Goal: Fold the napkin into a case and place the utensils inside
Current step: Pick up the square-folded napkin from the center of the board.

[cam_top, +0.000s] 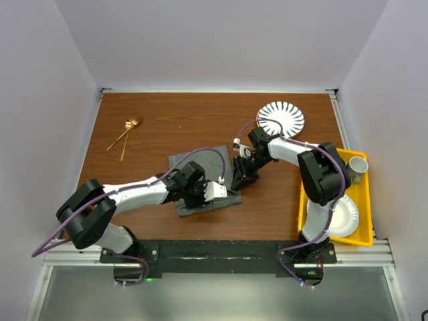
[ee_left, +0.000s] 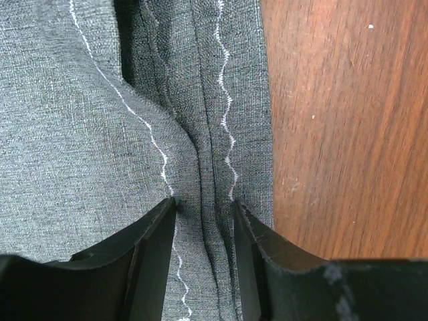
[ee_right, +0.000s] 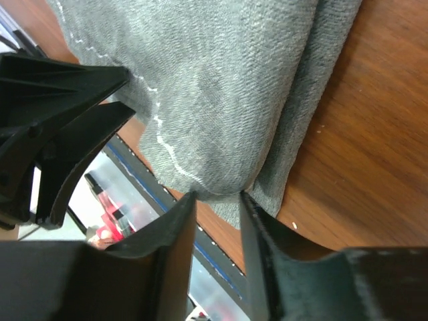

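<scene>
On the brown table (cam_top: 167,114) the grey napkin (cam_top: 200,206) lies near the middle. Both arms reach to it: the left gripper (cam_top: 226,190) is over its front middle part, and the right gripper (cam_top: 239,179) is at its right edge, just beside the left one. Two gold utensils (cam_top: 126,136) lie crossed at the far left, well apart from the napkin. A striped plate (cam_top: 281,118) is at the far right. A yellow tray (cam_top: 367,207) on the right holds a white plate (cam_top: 344,217) and a cup (cam_top: 358,164)
</scene>
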`<state>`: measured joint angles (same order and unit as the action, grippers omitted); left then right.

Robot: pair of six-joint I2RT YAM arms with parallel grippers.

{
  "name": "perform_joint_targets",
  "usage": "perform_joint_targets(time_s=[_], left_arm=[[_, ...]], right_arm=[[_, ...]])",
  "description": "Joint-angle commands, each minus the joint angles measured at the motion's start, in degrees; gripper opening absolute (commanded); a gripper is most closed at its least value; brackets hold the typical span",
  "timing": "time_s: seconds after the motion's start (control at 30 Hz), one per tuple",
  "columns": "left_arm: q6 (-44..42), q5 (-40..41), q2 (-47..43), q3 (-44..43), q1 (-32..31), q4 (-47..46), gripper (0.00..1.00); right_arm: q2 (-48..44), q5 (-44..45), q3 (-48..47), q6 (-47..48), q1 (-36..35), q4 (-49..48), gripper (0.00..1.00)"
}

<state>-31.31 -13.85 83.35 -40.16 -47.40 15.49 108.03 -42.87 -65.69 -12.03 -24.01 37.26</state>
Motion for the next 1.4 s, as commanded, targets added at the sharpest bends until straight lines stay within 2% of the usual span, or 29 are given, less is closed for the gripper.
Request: perform_joint_targets(time_s=[0.0,0.07,0.17,0.23,0.3,0.37,0.47,0.5,0.77,0.93,1.1,1.17,1.27,1.37], left_arm=[[0.2,0.92,0.5,0.61,-0.42,-0.98,0.44],[0.2,1.45,-0.12,0.96,-0.42,-0.72,0.44],[0.11,1.63,-0.91,1.58,-0.41,-0.28,0.44],[0.28,1.28,-1.0,1.75,-0.33,-0.02,0.44],[0.37,1.19,-0.91,1.67,-0.41,0.07,0.45],[0.37,1.1,-0.91,1.58,-0.42,0.16,0.44],[0.37,0.93,-0.65,1.4,-0.41,0.16,0.44],[0.46,1.01,-0.56,1.49,-0.33,0.07,0.44],[2.48,1.1,-3.1,1.05,-0.33,-0.63,0.43],[2.31,2.42,-4.25,0.52,-0.33,-1.77,0.44],[1.43,2.42,-3.81,0.61,-0.33,-2.74,0.44],[1.25,2.6,-2.76,0.52,-0.33,-2.92,0.44],[0.9,2.6,-1.88,0.52,-0.33,-3.09,0.44],[0.64,2.33,-1.18,0.52,-0.33,-3.18,0.44]], right_arm=[[1.57,2.79,-2.07,0.34,-0.25,1.15,0.28],[2.1,5.16,-2.34,1.22,-0.25,2.38,0.28],[2.1,6.48,-2.78,1.57,-0.16,3.43,0.58],[2.19,6.05,-2.69,0.61,-0.16,2.83,0.63],[2.54,4.91,-2.6,-0.62,-0.16,2.04,0.64],[3.32,3.94,-3.12,-0.89,-0.25,1.51,0.62],[3.59,3.67,-3.83,-0.8,-0.25,1.77,0.49],[3.59,3.67,-3.83,-0.45,-0.25,1.94,0.4],[2.71,4.11,-4.62,2.98,0.19,4.14,0.14],[2.98,2.45,-5.59,3.16,0.19,4.67,0.13],[3.24,2.27,-5.41,3.07,0.19,4.23,0.03],[3.5,1.92,-5.41,3.15,0.1,4.49,0.02],[3.86,1.83,-5.68,3.59,0.1,5.11,0.06],[4.38,1.3,-6.55,4.38,0.1,6.16,0.18]])
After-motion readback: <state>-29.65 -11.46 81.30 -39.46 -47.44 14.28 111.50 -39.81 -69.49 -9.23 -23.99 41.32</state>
